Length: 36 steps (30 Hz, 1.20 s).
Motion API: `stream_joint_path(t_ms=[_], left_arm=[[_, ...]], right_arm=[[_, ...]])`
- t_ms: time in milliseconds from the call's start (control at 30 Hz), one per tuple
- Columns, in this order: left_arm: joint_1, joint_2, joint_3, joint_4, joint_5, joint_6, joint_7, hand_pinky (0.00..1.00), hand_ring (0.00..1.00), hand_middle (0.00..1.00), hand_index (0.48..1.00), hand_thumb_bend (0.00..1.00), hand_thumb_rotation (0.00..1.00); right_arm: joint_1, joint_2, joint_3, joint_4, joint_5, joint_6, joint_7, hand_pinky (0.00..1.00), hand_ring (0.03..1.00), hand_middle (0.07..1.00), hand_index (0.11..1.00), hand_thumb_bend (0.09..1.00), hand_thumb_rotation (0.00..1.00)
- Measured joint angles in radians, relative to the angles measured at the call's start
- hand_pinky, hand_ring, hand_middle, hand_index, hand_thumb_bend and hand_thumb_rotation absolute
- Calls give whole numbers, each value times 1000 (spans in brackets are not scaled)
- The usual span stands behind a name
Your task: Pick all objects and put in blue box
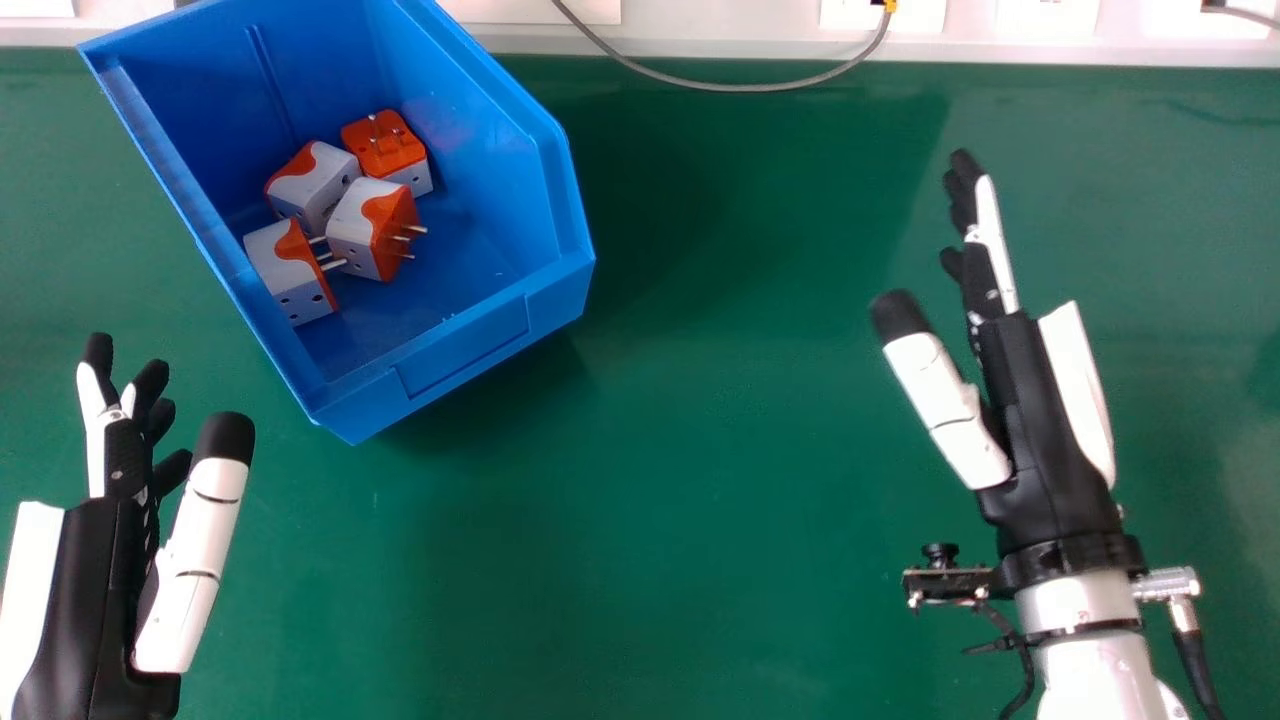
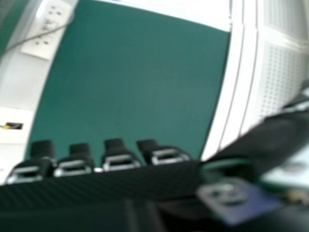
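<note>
At the left, the left hand (image 1: 105, 590) is open above the table (image 1: 700, 500), fingers extended, thumb apart, holding nothing. Beyond it and to its right, between the two hands but nearer this one, stands the blue box (image 1: 465, 345), with four grey and orange plugs inside. Leftmost is a plug (image 1: 280, 265) with its pins towards its neighbours, then a second plug (image 1: 318, 188) farther from the hand, a third plug (image 1: 360, 220) with pins pointing right, and a fourth plug (image 1: 385, 148) behind, pins up. A grey cable (image 1: 740, 87) curves along the table's far edge, beyond both hands. At the right, the right hand (image 1: 1045, 450) is also open and empty, fingers extended. In the blurred right hand view, what look like wall sockets (image 2: 44, 46) sit past the table's edge.
</note>
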Motion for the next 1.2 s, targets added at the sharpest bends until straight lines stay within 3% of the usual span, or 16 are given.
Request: stream_joint_path(t_ms=[133, 233, 333, 500, 767, 967, 1200], left_arm=[[-7, 4, 3, 12, -1, -6, 0, 914, 970, 980, 992, 670, 960], [-9, 4, 7, 36, -6, -18, 0, 914, 970, 980, 991, 669, 958], [-11, 5, 11, 48, -18, -31, 0, 914, 970, 980, 992, 670, 957], [-5, 5, 12, 64, -20, -57, 0, 910, 970, 980, 992, 668, 956], [16, 4, 17, 67, -19, -68, 0, 908, 969, 980, 990, 664, 953], [30, 2, 16, 66, -18, -69, 0, 917, 972, 982, 993, 678, 958], [34, -3, 10, 56, -17, -69, 0, 914, 971, 982, 992, 682, 960]], right_arm=[[-3, 11, -20, 0, 46, 11, 55, 998, 1000, 1000, 1000, 422, 1000], [0, 28, -39, -5, 131, 11, 120, 1000, 1000, 1000, 1000, 357, 1000], [8, 40, -56, -26, 213, 28, 187, 1000, 1000, 1000, 1000, 334, 1000], [36, 36, -93, -45, 289, 78, 275, 1000, 1000, 1000, 1000, 294, 1000], [109, 39, -129, -88, 358, 154, 365, 1000, 1000, 1000, 1000, 259, 1000], [146, 35, -129, -146, 358, 207, 406, 1000, 1000, 1000, 1000, 260, 1000], [192, -33, -145, -242, 355, 313, 467, 1000, 1000, 1000, 1000, 274, 1000]])
